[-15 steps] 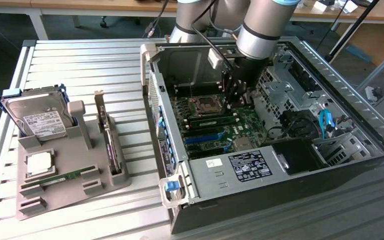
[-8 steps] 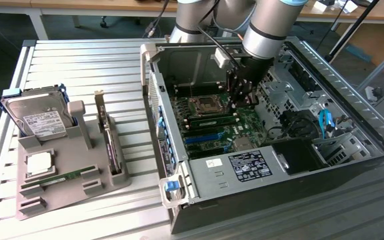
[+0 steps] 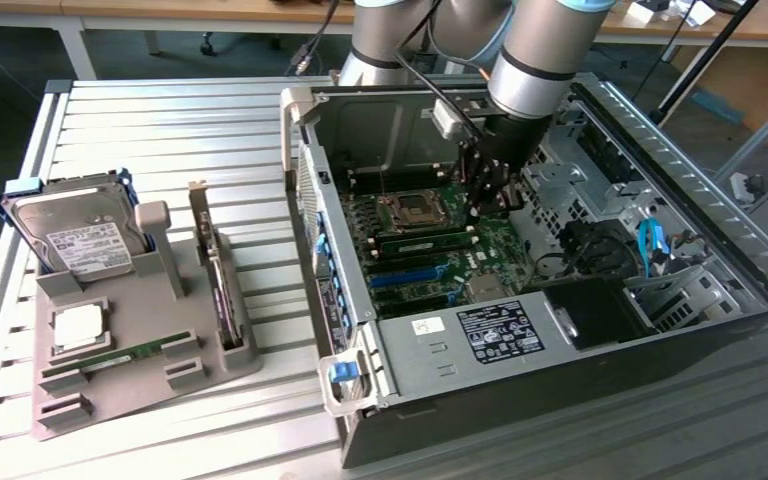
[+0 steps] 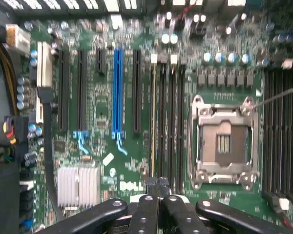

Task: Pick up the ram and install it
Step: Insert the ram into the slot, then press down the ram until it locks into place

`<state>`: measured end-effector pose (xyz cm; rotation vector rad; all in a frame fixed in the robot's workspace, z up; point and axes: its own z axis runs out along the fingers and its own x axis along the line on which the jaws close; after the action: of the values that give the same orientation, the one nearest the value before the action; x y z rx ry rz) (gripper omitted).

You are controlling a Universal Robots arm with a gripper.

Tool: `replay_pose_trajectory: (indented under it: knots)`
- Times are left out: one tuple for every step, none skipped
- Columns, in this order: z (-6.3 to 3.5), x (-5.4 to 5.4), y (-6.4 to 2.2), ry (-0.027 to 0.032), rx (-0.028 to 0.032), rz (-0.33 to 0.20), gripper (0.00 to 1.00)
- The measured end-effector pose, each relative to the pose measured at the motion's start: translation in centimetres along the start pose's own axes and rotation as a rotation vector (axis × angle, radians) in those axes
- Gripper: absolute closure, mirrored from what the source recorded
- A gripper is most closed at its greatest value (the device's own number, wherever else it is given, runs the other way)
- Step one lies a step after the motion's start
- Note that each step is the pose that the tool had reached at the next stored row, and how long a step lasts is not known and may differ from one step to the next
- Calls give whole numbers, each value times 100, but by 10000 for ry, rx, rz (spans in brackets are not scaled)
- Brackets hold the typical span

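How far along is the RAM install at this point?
One ram appears to sit in a motherboard slot beside the CPU socket. The gripper is shut, low over those slots, holding nothing visible. A second stick lies on the tray.

Parts counted, tray and case
At the exterior view's left, 1 grey tray (image 3: 144, 385) carries 1 hard drive (image 3: 77, 235), 1 expansion card (image 3: 217, 280), 1 ram (image 3: 117, 357) and 1 processor chip (image 3: 77, 325); right of it, 1 open computer case (image 3: 678, 150) and 1 robot arm (image 3: 544, 50); inside, 1 processor socket (image 4: 223, 141), 1 blue slot (image 4: 117, 90), 1 heatsink (image 4: 78, 185).
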<state>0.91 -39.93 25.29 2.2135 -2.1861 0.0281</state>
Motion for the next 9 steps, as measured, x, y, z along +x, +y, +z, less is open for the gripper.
replay_pose_trajectory:
  knots:
    - [2,0,2,0,150,5,89]
    - [3,0,3,0,233,9,89]
    - [3,0,3,0,262,10,89]
    - [3,0,3,1,262,9,89]
    - [2,0,3,3,262,9,89]
    - [2,0,3,3,261,9,89]
    - [2,0,4,3,261,9,89]
    - [2,0,4,3,261,9,89]
    - [2,0,4,5,261,10,89]
